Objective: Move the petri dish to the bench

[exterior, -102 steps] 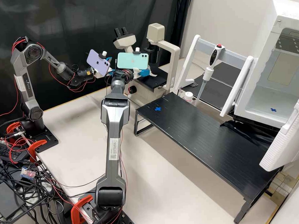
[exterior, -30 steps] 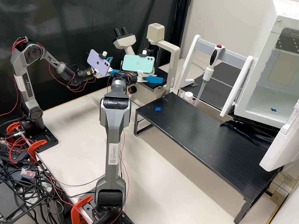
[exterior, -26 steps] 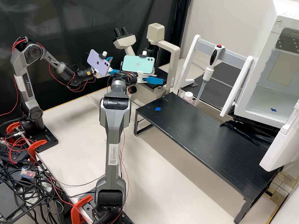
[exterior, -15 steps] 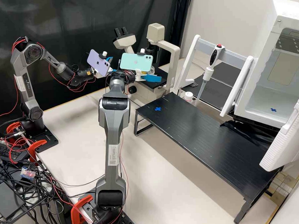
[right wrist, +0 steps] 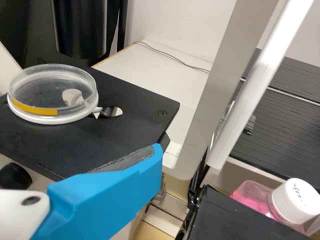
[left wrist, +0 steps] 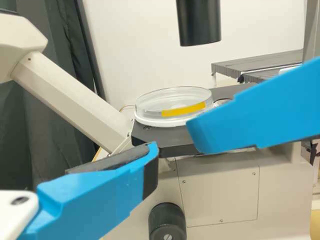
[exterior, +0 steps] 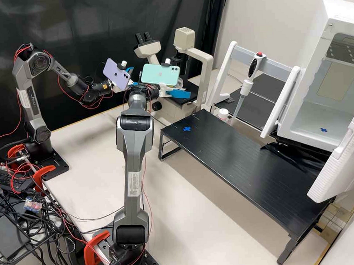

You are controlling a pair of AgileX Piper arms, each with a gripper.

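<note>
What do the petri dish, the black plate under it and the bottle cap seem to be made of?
Dish: clear, glossy plastic, or perhaps glass; the plate shows through, and its rim catches light.
Plate: probably coated metal, by its thin, flat, dull black surface.
Cap: likely plastic, smooth, opaque and white.

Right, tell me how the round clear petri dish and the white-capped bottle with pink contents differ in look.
The round clear petri dish is wide and flat; the white-capped bottle with pink contents ends in a thick cap. The dish has a yellow strip on its side; the bottle has dark marks on its cap. The dish looks colourless, the bottle pink. Both have see-through walls.
</note>
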